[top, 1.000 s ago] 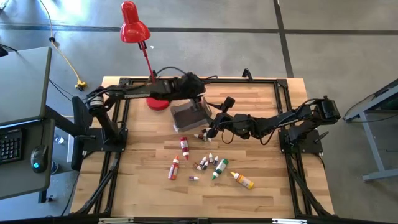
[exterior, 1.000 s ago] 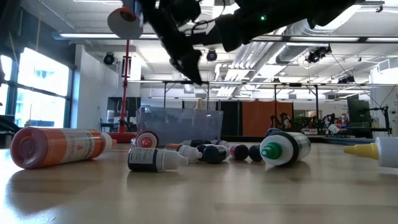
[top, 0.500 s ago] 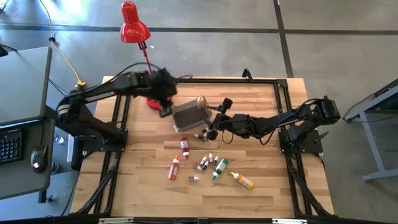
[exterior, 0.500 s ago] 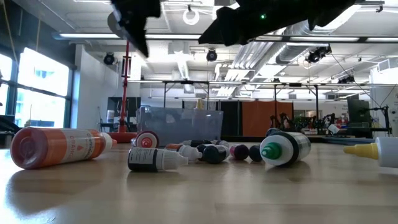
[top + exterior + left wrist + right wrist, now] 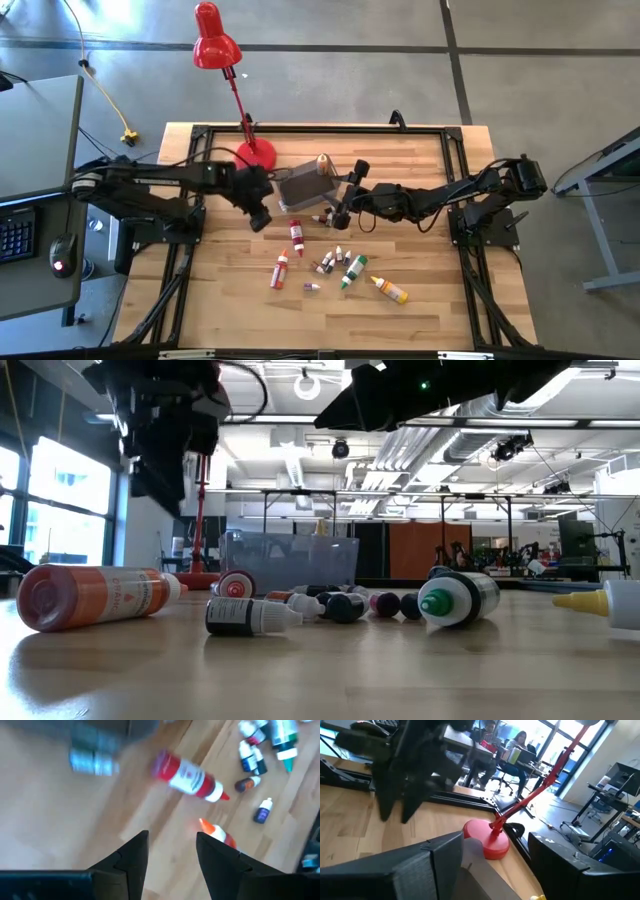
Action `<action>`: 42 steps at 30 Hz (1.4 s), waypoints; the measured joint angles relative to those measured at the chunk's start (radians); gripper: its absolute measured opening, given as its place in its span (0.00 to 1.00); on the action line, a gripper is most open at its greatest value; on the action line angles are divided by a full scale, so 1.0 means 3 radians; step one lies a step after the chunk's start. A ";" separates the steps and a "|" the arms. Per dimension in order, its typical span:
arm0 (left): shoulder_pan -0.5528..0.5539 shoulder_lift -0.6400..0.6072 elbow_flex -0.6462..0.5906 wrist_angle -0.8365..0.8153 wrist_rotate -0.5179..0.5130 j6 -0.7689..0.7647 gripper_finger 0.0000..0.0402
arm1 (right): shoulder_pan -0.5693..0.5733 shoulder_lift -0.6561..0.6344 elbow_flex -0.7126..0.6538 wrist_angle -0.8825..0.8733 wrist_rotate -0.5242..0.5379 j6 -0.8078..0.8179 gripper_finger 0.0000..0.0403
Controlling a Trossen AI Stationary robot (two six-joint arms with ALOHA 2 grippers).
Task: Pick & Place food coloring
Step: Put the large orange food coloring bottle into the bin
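Observation:
Several food coloring bottles lie on their sides on the wooden table: a red one [image 5: 297,235] [image 5: 190,777], an orange one [image 5: 280,270] [image 5: 95,595], a green-capped one [image 5: 354,270] [image 5: 455,598], a yellow one [image 5: 390,290] and small ones [image 5: 330,262] [image 5: 252,757]. A yellow bottle [image 5: 322,163] stands in the grey bin [image 5: 300,187] [image 5: 290,560]. My left gripper [image 5: 258,215] [image 5: 170,850] hangs open above the table, left of the bin and of the red bottle, with nothing between its fingers. My right gripper [image 5: 338,212] [image 5: 495,860] hovers open and level at the bin's right side.
A red desk lamp [image 5: 218,45] stands with its base [image 5: 256,155] [image 5: 487,837] at the far edge, left of the bin. Bare wood lies at the near left of the table. People sit at desks in the room beyond [image 5: 517,745].
My left gripper has swung away from above the bin toward the table's left, then toward the near edge, sinking and rolling as it went. The yellow bottle in the bin, covered by it before, now shows. The bottles on the table and the bin have kept still.

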 joint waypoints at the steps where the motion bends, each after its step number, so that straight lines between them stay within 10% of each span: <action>1: -0.0043 0.0053 0.0000 0.0016 0.0020 -0.0184 0.41 | -0.0001 0.0000 0.0000 0.0004 -0.0002 -0.0001 0.54; 22: -0.1102 0.0908 0.0003 0.0851 -0.0012 -0.1592 0.41 | -0.0003 0.0000 0.0000 0.0168 -0.0046 -0.0212 0.54; 42: -0.1163 0.1296 0.0004 0.1304 -0.0444 -0.1798 0.41 | 0.0000 0.0000 0.0000 0.0064 -0.0601 -0.0093 0.54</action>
